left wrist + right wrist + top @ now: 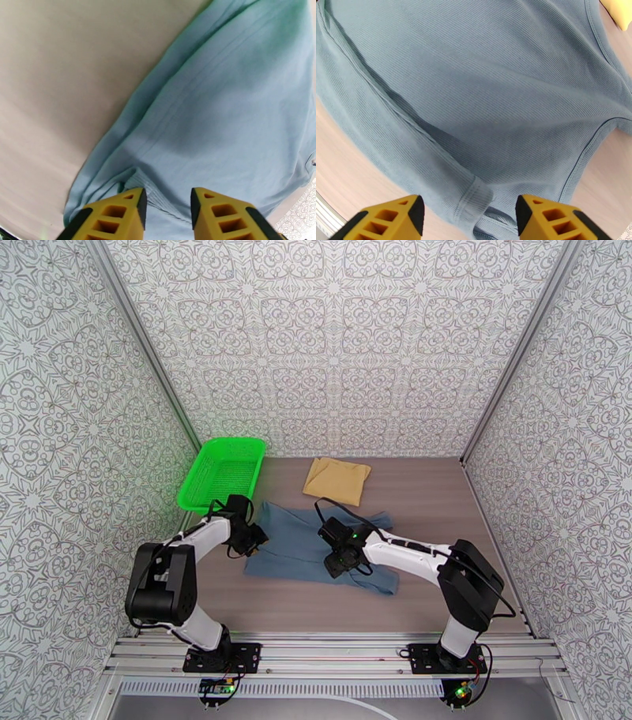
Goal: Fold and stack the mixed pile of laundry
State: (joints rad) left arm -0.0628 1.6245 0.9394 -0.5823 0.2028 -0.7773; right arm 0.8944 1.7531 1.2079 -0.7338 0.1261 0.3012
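Tank top (300, 548), slate blue-grey and sleeveless, lies spread over the middle of the wooden worktop (442, 500), partly doubled over itself, with both arms bent above it. We see the left pincer (257, 538) at its left edge. In the left wrist view that pincer (166, 197) has its yellow fingers (114, 215) parted by a narrow gap, and a ribbed fold of the blue cloth (221, 98) lies loose under the gap, bare worktop (47, 79) showing to the left.

The right pincer (342, 562) hangs over the near middle of the garment. Seen from its wrist, this pincer (470, 205) stands wide, and a stitched hem corner of the cloth (474, 79) sits between and below the fingers, neither of which we can see touching it.

The mustard cloth (338, 480) lies flat at the far side, just beyond the garment's far edge; we cannot tell whether the two touch, though a yellow corner (618, 14) peeks in beside the blue neckline. A bright green mesh basket (221, 471) sits in the far left corner against the patterned wall (340, 335), its near end just beside the left wrist. The right forearm hides the garment's near right part from above
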